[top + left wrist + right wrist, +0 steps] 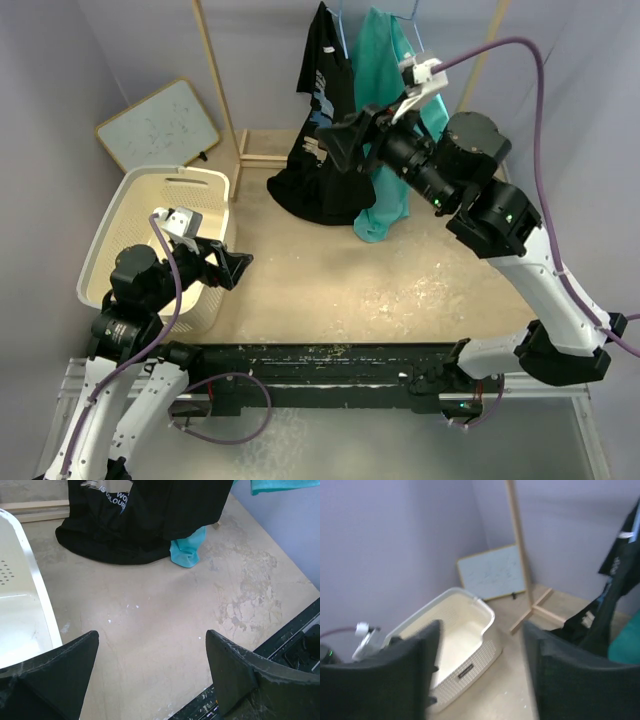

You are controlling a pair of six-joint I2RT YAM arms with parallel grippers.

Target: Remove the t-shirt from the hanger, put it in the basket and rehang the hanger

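A black t-shirt [325, 95] with white print hangs from the rack, and its lower part lies heaped on the table [312, 190]. Next to it a teal t-shirt [385, 70] hangs on a thin hanger [412, 18]. My right gripper [347, 140] is raised in front of the black t-shirt. It points left and is open, with nothing between its fingers [427, 652]. The black t-shirt [615, 590] shows at the right edge of the right wrist view. Well above the table by the basket, my left gripper [232, 268] is open and empty, facing the black t-shirt [135, 520] and the teal hem [187, 550].
A cream laundry basket [120, 215] stands at the left, beside my left arm. A small whiteboard [160, 125] leans against the back wall. The wooden rack's posts [218, 80] and foot [262, 158] stand at the back. A black rail [330, 365] runs along the near edge.
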